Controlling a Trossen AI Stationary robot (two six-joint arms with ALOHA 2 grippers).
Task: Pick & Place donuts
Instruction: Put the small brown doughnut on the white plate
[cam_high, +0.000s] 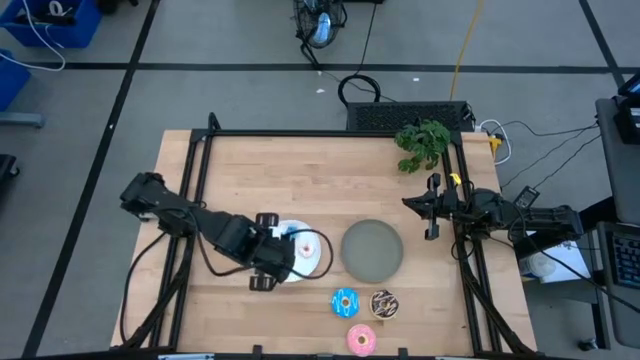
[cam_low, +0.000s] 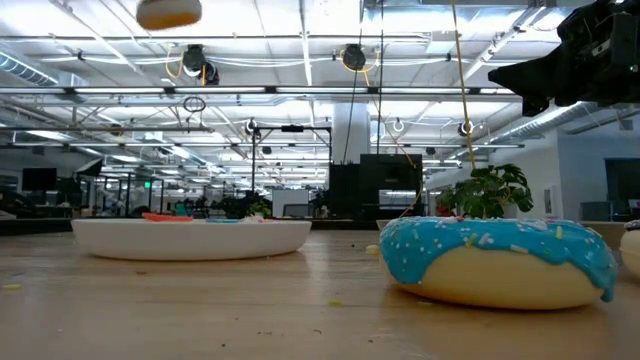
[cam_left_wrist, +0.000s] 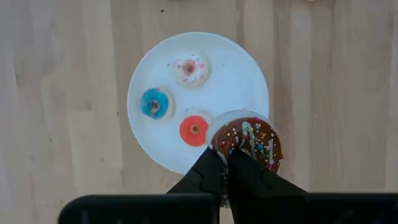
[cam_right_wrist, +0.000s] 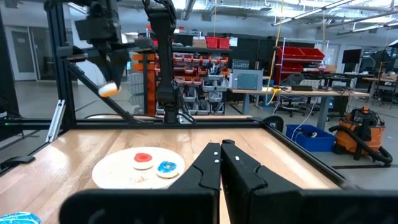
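Observation:
My left gripper (cam_left_wrist: 227, 163) hangs over the white plate (cam_left_wrist: 146, 134) at the table's near left, shut on a tiny brown sprinkled donut (cam_left_wrist: 250, 142). That donut also shows high up in the low view (cam_low: 168, 12). On the plate lie three tiny donuts: whitish-pink (cam_left_wrist: 189, 68), blue (cam_left_wrist: 154, 103) and red (cam_left_wrist: 194, 129). Near the front edge, flat on the wood, lie the larger blue-iced (cam_high: 345, 302), chocolate sprinkled (cam_high: 384, 304) and pink-iced (cam_high: 361, 340) donuts. My right gripper (cam_right_wrist: 221, 163) waits shut at the table's right edge (cam_high: 432, 210). My left gripper pinches the brown donut's ring at one side (cam_left_wrist: 232, 151) between its two fingers. The fingers point steeply down from above. The donut is lifted clear, well above the white plate's edge, and hangs at the fingertips (cam_right_wrist: 107, 89).
A round grey plate (cam_high: 372, 248) lies to the right of the white plate. A green plant (cam_high: 422, 142) stands at the far right corner. A dark frame rail (cam_high: 330, 133) runs around the table. Bare wood lies across the far half.

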